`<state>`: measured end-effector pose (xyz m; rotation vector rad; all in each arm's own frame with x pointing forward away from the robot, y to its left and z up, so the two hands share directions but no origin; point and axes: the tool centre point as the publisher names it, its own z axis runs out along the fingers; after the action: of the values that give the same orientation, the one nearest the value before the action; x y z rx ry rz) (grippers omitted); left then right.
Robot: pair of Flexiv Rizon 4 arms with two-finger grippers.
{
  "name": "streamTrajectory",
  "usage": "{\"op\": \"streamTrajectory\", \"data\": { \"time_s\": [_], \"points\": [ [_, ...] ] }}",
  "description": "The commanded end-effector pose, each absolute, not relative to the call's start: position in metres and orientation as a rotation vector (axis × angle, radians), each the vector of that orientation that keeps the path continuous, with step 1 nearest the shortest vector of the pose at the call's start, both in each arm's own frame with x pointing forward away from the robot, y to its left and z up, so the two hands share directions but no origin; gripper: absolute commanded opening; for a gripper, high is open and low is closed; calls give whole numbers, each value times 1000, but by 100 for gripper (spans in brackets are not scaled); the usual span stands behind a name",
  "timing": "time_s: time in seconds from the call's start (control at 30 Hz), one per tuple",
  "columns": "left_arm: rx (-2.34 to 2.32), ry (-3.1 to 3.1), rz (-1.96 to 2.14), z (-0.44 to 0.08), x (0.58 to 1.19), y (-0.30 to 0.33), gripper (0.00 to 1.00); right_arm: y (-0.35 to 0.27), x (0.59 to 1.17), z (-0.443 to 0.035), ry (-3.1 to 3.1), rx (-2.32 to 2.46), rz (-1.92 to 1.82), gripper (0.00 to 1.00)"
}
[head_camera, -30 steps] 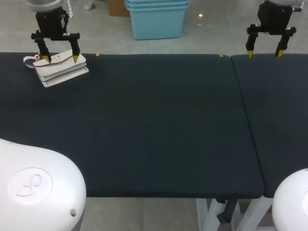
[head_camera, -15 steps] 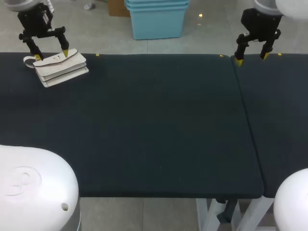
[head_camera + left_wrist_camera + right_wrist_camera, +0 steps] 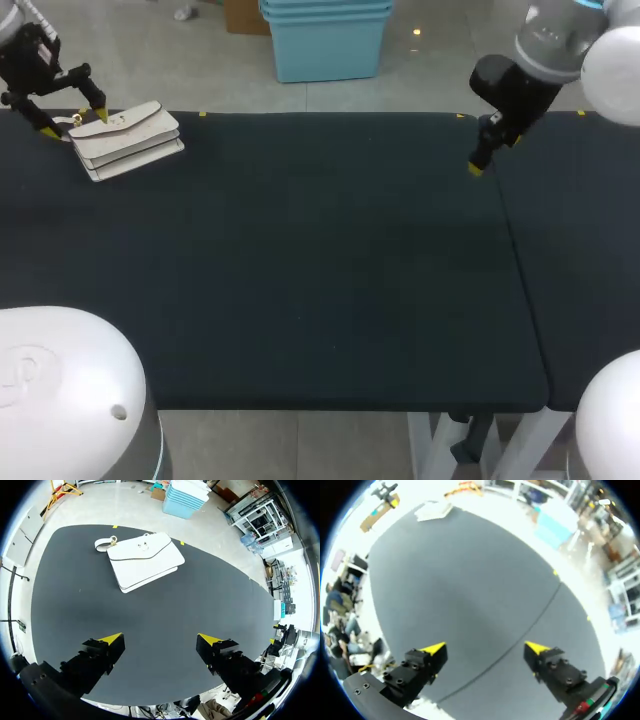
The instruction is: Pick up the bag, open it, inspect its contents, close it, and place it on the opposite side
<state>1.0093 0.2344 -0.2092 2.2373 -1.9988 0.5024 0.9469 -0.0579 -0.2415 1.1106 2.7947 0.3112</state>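
**Both hands shifted, bag lies in its place**

Since the earlier frames the left hand [image 3: 74,122] has drawn back from above the bag [image 3: 130,140] toward the far left corner of the table [image 3: 300,260]. The right hand [image 3: 476,165] has come in from the far right toward the middle of the far edge. The white bag lies flat and closed near the far left corner. Both hands have their fingers apart and hold nothing.

Left arm [image 3: 60,380]: glossy white rounded shell, faint embossed emblem, one small dark hole. Right arm [image 3: 548,40]: grey wrist joint, white shell. Left gripper [image 3: 160,639], right gripper [image 3: 485,647]: black angular fingers [image 3: 97,656], yellow wedge tips, red-green mark near each base.
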Motion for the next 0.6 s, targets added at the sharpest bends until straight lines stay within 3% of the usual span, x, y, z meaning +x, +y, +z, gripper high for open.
{"op": "streamTrajectory", "data": {
  "time_s": [0.03,0.6],
  "points": [
    [2234,-1969,602,-211,1004,245,100,-48,936,-252,2746,722,705,100],
    [2276,-1934,601,-215,1002,256,100,-29,933,-263,2812,669,729,100]
  ]
}}
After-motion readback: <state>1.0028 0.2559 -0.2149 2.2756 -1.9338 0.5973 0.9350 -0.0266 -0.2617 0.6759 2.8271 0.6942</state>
